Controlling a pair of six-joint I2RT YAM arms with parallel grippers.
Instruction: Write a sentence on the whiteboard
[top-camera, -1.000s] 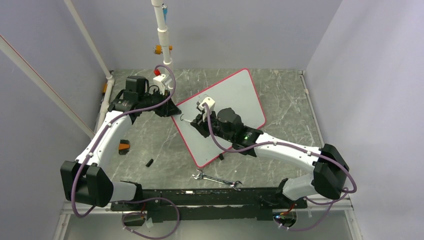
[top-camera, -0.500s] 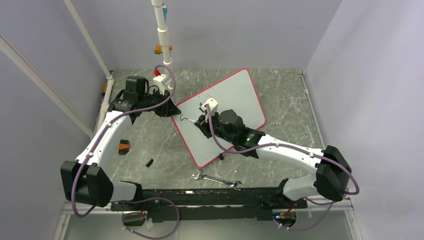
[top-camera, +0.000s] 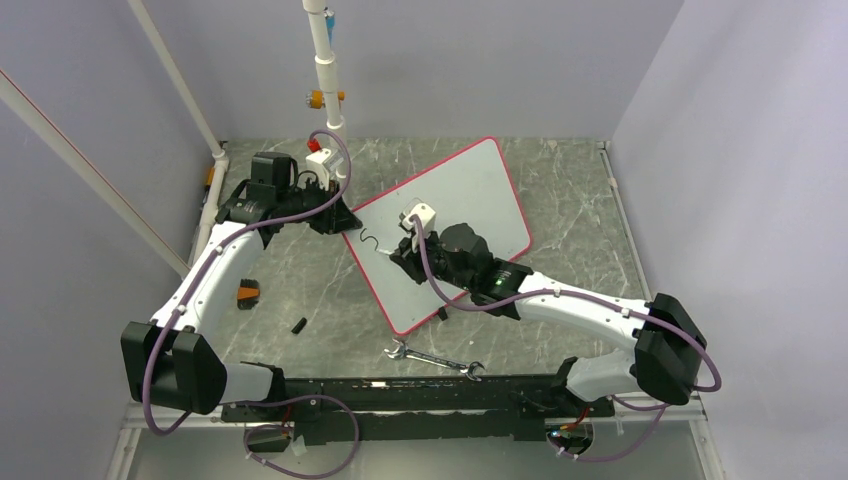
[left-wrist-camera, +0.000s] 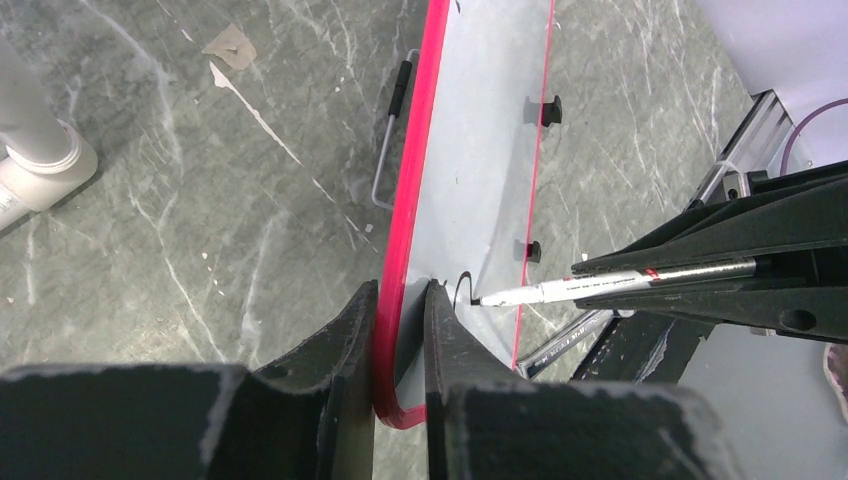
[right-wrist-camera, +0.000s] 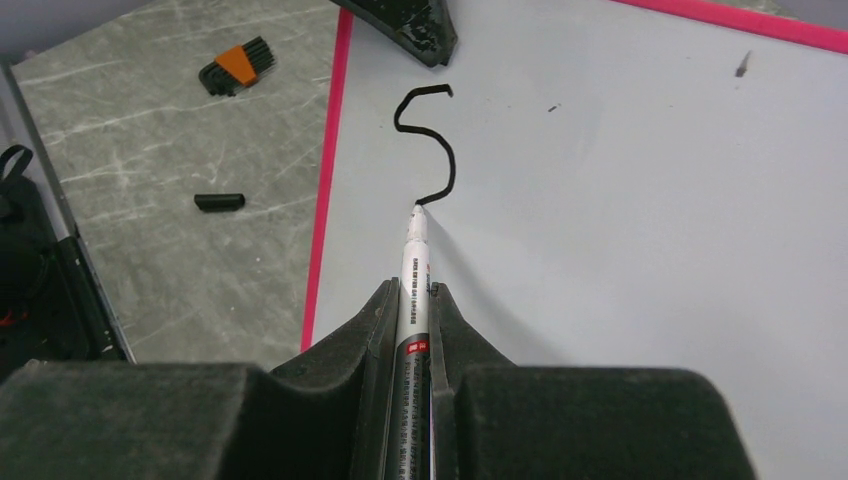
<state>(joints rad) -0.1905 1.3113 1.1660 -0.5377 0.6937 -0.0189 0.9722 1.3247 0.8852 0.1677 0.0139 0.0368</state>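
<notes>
a wrench (top-camera: 432, 360) lies nearest on the grey marbled tabletop (top-camera: 585, 225), just beyond the arm bases. to its left, well apart, are a small black cap (top-camera: 298, 325) and, a little farther, a folded set of black keys in an orange holder (top-camera: 247, 293).

the whiteboard (top-camera: 470, 190) is held up at a slant past the wrench, about mid-tabletop, turned askew so that one rounded corner points toward the left arm. the right pincer (right-wrist-camera: 412, 295) reaches over its near-left part, its two dark fingers (right-wrist-camera: 375, 325) pressed narrow around a white marker (right-wrist-camera: 416, 245). the marker's tip touches the board at the lower end of a black s-shaped stroke (right-wrist-camera: 428, 140). that one curl, close to the left red-pink rim, is all of the sentence (top-camera: 369, 240) that shows.

farther on, the left pincer (left-wrist-camera: 400, 300) grips the whiteboard's left corner, its fingers drawn in tight, one against each face of the red rim. in the right wrist view, its tip appears just beyond the top of the stroke.

a white pipe (top-camera: 322, 60) stands against the back wall at the far edge.
</notes>
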